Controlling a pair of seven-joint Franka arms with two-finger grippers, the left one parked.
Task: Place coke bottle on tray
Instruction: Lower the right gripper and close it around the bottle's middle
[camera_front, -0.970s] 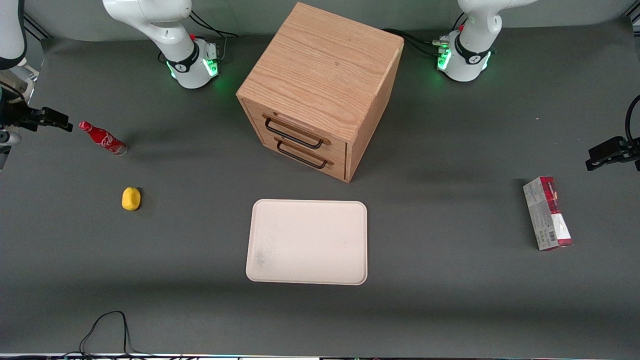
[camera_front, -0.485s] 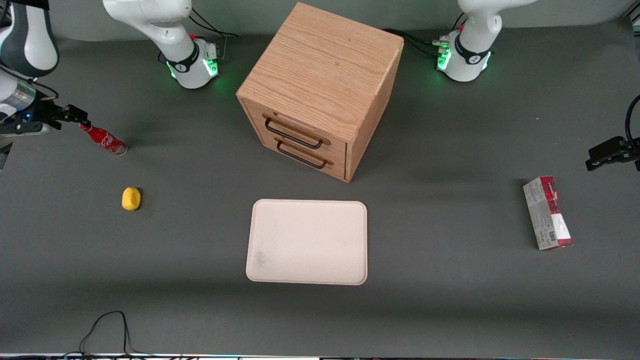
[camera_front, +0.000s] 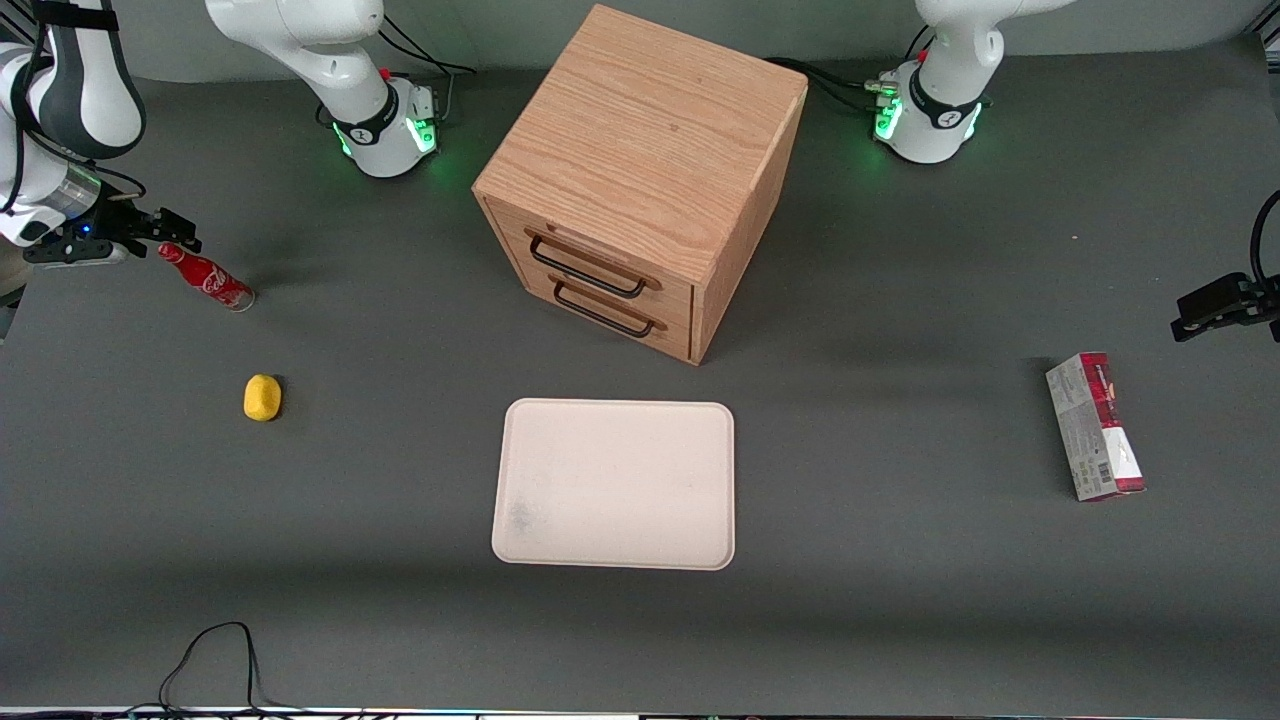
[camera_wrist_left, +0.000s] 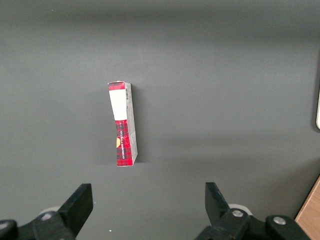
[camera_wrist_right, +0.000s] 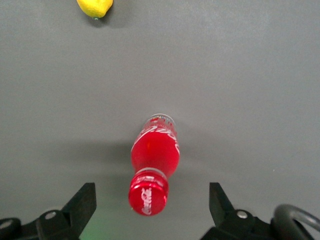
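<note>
Gripper (camera_wrist_right: 150, 200) held above the coke bottle (camera_wrist_right: 154, 155), jaws spread wide and released, nothing touched, bottle stood upright on the table (camera_front: 900, 600), cap uppermost, well apart from the tray (camera_front: 615, 485)

White Coca-Cola script runs along the red coke bottle (camera_front: 207, 278), and white lettering marks its cap (camera_wrist_right: 148, 195). Print on the red-and-grey carton (camera_wrist_left: 123, 124) near the cabinet (camera_front: 640, 180) is illegible.

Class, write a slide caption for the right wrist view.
Open gripper jaws above upright slim red coke bottle; yellow lemon-like object nearby.
</note>
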